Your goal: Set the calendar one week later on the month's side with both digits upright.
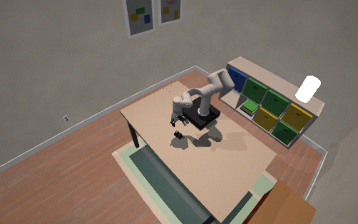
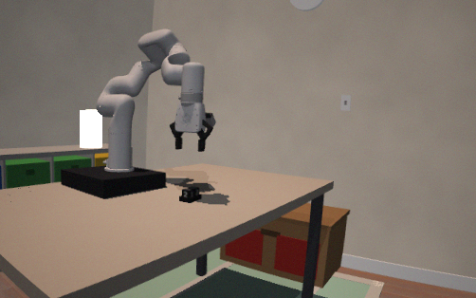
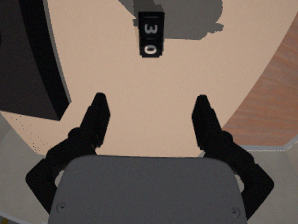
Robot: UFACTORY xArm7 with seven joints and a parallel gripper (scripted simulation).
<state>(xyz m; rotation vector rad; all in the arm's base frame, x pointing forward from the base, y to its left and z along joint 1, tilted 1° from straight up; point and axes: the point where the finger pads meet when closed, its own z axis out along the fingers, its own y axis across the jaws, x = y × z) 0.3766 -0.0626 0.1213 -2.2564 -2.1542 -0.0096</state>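
The desk (image 1: pixel 221 168) fills the middle of the room, a tan top on dark legs, standing on a green striped rug (image 1: pixel 157 178) over a wood floor. Beside its far edge runs a low shelf (image 1: pixel 249 68) with blue, green and yellow bins, and a white cylinder (image 1: pixel 308 89) stands on the shelf's top. A brown chest (image 2: pixel 332 223) with red panels sits on the floor beyond the desk's right corner in the exterior view.

On the desk, a black base (image 2: pixel 142 186) carries the white arm (image 2: pixel 119 119), which rises, bends over at the top and comes down with its wrist pointing at the desk top.

The gripper (image 2: pixel 190 143) hangs in the air well above the desk. Its black fingers are spread as wide as they go, with nothing between them; the wrist view shows only bare desk in the gap.

The calendar (image 2: pixel 190 194) is a small black block resting on the desk near the base, below the gripper and apart from it. In the wrist view (image 3: pixel 149 28) its face shows white digits reading 3 and 0, turned sideways to the camera. The tray and the two cubes cannot be told apart at this size.
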